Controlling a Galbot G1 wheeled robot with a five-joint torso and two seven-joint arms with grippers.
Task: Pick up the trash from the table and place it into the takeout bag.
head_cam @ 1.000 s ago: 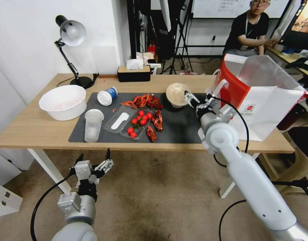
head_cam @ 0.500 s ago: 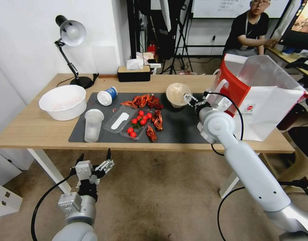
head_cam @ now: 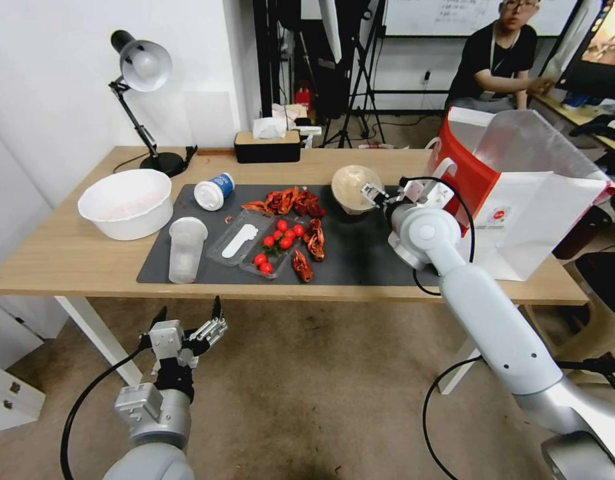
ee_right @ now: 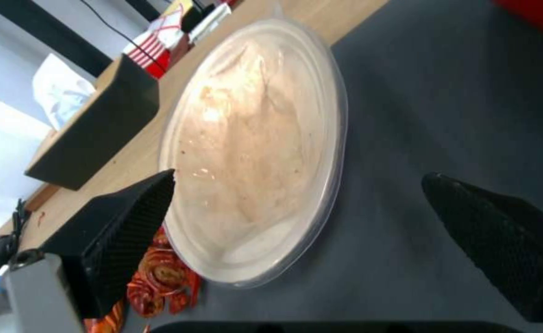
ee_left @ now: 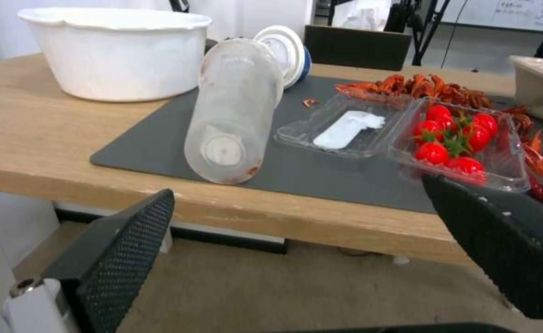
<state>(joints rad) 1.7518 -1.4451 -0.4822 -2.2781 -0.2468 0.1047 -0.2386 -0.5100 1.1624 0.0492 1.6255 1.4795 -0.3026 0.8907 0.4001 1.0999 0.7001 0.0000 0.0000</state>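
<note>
Trash lies across the table [head_cam: 67, 257]; the takeout bag [head_cam: 521, 200] stands at 3 o'clock. Beige bowl [head_cam: 353, 187] sits at 12 o'clock on the mat [head_cam: 361, 257], right end effector [head_cam: 387, 195] spread just beside it. Left end effector [head_cam: 187, 320], spread, hangs below the table's near edge.

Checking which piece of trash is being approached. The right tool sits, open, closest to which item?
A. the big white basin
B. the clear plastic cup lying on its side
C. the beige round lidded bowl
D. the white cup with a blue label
C: the right tool is open right beside the beige round lidded bowl, whose clear lid lies between its fingers in the right wrist view.
</note>
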